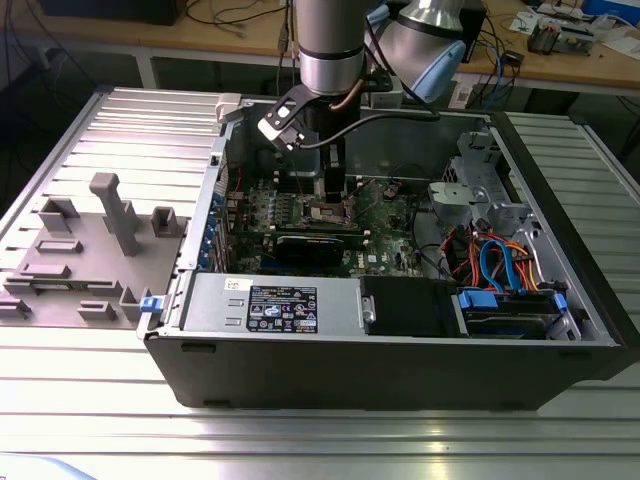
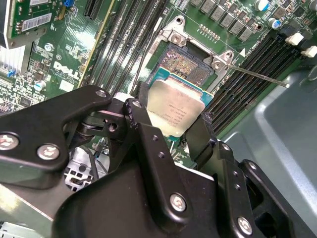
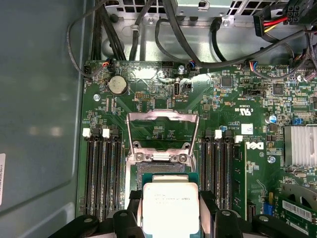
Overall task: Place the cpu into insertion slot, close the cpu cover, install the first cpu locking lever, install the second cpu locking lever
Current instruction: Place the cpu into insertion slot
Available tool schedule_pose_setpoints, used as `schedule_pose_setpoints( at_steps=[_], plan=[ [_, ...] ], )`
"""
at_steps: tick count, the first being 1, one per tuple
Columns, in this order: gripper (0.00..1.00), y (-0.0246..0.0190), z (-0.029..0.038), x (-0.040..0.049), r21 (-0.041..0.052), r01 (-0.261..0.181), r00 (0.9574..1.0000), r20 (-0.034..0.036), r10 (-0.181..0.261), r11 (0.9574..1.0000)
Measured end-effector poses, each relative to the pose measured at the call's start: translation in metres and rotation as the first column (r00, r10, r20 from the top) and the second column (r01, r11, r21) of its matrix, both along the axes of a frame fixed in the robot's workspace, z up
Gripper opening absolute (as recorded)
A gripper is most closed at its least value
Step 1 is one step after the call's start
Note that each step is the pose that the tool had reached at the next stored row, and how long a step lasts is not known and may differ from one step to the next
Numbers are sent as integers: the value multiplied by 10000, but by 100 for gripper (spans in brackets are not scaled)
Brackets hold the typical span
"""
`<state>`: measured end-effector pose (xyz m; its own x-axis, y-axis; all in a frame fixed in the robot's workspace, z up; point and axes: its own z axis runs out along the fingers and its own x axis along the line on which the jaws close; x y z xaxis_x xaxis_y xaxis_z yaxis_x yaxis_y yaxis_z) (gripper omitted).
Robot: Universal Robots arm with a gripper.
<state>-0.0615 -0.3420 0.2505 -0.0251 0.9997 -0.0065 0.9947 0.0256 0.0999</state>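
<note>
Inside an open black computer case: black two-fingered gripper clenched on the cpu, a small flat square chip with a dull silver metal top and a green rim. Pinched by two opposite edges between the black fingers, drawn in to just the chip's width. Silver top turned toward the wrist cameras. Held directly over the near half of the insertion slot, a dark square socket recess with a silvery metal rim set in the green circuit board; impossible to judge whether touching the slot or just above it. Far half of the slot bare, with rows of fine contacts on show. Just beyond the slot in the first wrist view, the cpu cover, a thin silvery square metal frame plate with a square window, standing open on its hinge. Beside the slot in the second wrist view, a thin silvery wire lever angled out across long narrow black memory slots. In the exterior view, reaching down on a grey arm to the slot, deep within the case. Well apart from the slot, toward the exterior view's left, a grey plastic fixture on the ribbed aluminium table.
</note>
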Motion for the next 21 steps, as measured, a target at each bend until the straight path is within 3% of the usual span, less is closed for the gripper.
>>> schedule_pose_setpoints(
  at_steps=[5,9,18,21],
  plan=[
    [54,1,-9,0,4,-1,10000,15,1,10000],
    [54,0,-77,0,1,-1,10000,68,1,10000],
    [54,11,-223,-22,1,175,9998,97,-175,9998],
    [54,25,-317,-24,0,192,9998,97,-192,9998]
  ],
)
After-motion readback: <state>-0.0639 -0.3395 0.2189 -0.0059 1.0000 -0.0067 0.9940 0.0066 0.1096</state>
